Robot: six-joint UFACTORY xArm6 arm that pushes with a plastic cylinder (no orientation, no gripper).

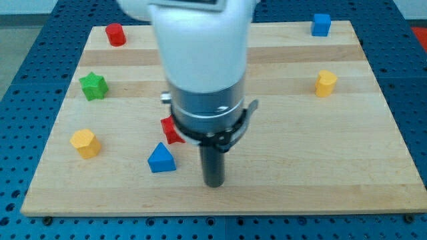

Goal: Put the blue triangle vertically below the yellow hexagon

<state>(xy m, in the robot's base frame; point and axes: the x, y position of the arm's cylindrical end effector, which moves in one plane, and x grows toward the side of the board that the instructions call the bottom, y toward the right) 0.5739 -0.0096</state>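
The blue triangle (161, 159) lies on the wooden board (300, 167) at the lower left of centre. The yellow hexagon (85, 143) lies further to the view's left, slightly higher than the triangle. My tip (213, 183) rests on the board to the right of the blue triangle and a little lower, with a gap between them. The arm's body hides the board's upper middle.
A red block (171, 131) sits just above the triangle, partly hidden by the arm. A green star (93, 86) is at the left, a red block (115, 34) at the top left, a blue cube (321, 25) at the top right, a yellow block (325, 83) at the right.
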